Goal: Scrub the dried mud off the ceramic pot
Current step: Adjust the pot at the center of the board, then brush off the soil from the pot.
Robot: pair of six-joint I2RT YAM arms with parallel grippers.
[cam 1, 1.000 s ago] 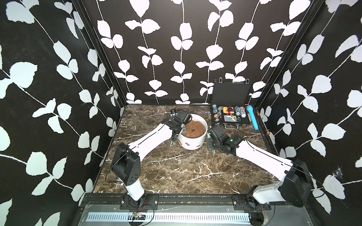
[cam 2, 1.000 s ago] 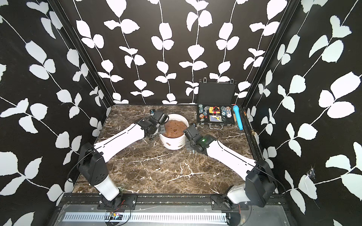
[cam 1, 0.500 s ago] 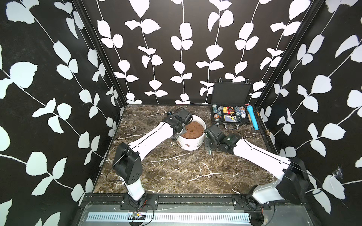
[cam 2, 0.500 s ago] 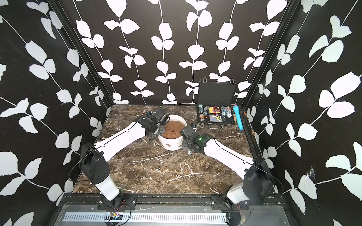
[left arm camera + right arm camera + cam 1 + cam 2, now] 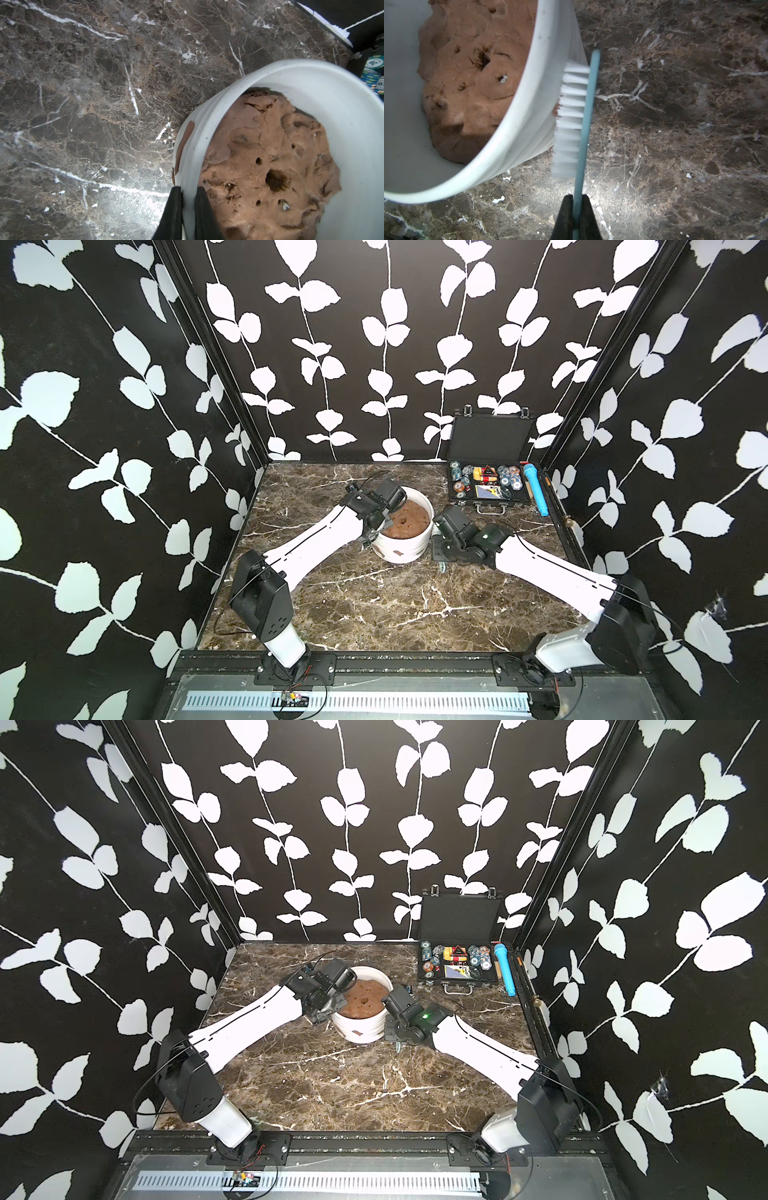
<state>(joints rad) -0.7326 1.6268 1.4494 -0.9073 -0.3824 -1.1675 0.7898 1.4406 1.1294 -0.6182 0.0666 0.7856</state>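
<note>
We begin at the left jaws, which are pinched on the rim of the ceramic pot (image 5: 291, 64) at its left side, one half outside the wall and the other inside. Just beyond them a long reddish-brown smear of dried mud (image 5: 185, 141) runs along the outer wall. The right jaws are clamped on the thin pale-blue handle of a brush (image 5: 579, 128). Its white bristles press sideways against the pot's outer wall on the right side (a small brown patch shows at the bristle tips, partly hidden). Inside the pot sits a lumpy brown mound (image 5: 270, 155) with a dark hole near its middle. In both top views we see another small smear low on the pot's near face. The pot stands on the marble tabletop (image 5: 374, 605), about midway between left and right and somewhat toward the far side. The left arm (image 5: 316, 543) and the right arm (image 5: 540, 568) reach in from the near corners. At the far right, well apart from the pot, an open black case (image 5: 490, 439) of coloured chips lies by the back wall. A blue cylinder (image 5: 536, 491) lies just beside its right edge.
</note>
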